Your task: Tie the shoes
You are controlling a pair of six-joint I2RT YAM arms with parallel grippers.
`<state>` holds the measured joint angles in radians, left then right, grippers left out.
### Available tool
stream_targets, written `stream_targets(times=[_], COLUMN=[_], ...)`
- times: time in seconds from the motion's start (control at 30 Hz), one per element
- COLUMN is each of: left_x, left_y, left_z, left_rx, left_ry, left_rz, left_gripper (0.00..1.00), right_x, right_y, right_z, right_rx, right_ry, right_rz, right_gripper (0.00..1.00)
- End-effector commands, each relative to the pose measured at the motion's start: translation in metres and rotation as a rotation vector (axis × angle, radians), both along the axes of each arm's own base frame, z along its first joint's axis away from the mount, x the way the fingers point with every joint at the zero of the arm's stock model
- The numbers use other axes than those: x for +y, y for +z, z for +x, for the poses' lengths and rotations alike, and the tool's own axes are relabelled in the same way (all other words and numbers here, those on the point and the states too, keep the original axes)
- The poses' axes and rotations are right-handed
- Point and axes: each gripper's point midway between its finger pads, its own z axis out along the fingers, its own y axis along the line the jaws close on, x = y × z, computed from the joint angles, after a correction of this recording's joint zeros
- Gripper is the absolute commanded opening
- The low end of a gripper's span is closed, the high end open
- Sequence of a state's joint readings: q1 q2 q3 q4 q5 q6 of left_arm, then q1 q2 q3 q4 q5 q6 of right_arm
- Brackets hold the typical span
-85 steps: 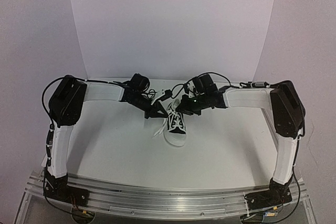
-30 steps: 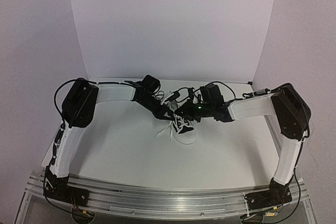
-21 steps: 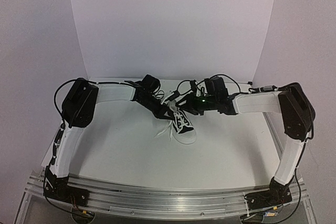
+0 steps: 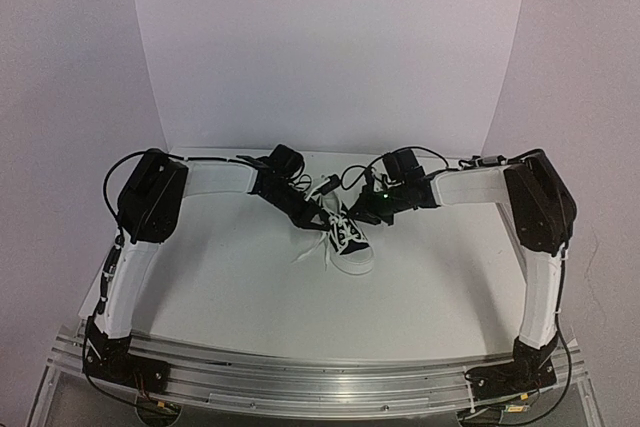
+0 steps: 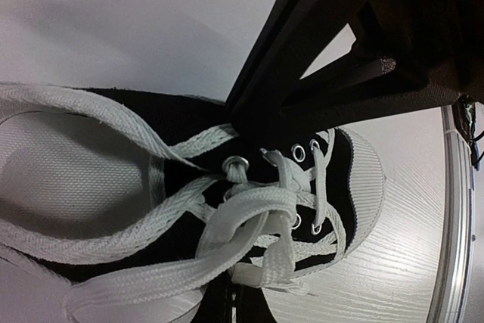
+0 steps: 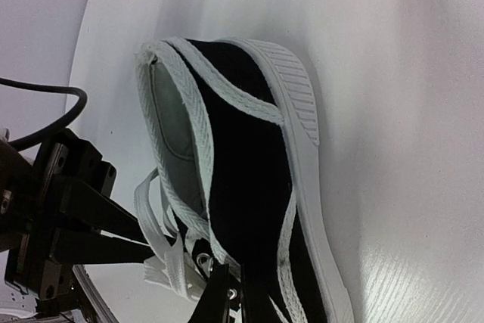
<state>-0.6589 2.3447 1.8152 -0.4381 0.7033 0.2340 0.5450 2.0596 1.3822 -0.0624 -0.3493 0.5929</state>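
Observation:
The black sneaker (image 4: 350, 243) with white toe cap (image 5: 367, 179) lies mid-table, toe toward the near edge. In the right wrist view it shows from the side (image 6: 257, 187). My left gripper (image 4: 312, 217) sits at the shoe's left, over the lacing, shut on a folded white lace (image 5: 253, 277) by the crossed knot (image 5: 249, 206). My right gripper (image 4: 363, 214) reaches in from the right. Its fingers (image 6: 219, 300) stand almost together at the top eyelets. A lace strand (image 5: 189, 145) runs straight to its tip (image 5: 240, 122).
The white table (image 4: 230, 287) is backed by white walls. An aluminium rail (image 4: 320, 377) with both arm bases runs along the near edge. Loose lace ends (image 4: 305, 252) trail off the shoe's left side. Black cables (image 4: 350, 172) hang above the shoe.
My right gripper drew back from the shoe, then came in again at the eyelets with its jaws almost shut. The left gripper kept its hold. Earlier, both arms and the shoe shifted slightly right.

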Motion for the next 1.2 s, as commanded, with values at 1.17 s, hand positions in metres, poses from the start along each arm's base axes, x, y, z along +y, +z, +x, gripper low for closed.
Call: stream_targets(times=[1.17], left_x=[-0.002], left_y=[-0.017], left_z=[0.002], left_rx=[-0.002], left_ry=[0.009], left_rz=[0.028], left_gripper=[0.00], right_x=[0.053], right_y=[-0.012], right_z=[-0.048], right_rx=[0.016], right_ry=[0.282], right_rz=[0.020], right_gripper=[0.16])
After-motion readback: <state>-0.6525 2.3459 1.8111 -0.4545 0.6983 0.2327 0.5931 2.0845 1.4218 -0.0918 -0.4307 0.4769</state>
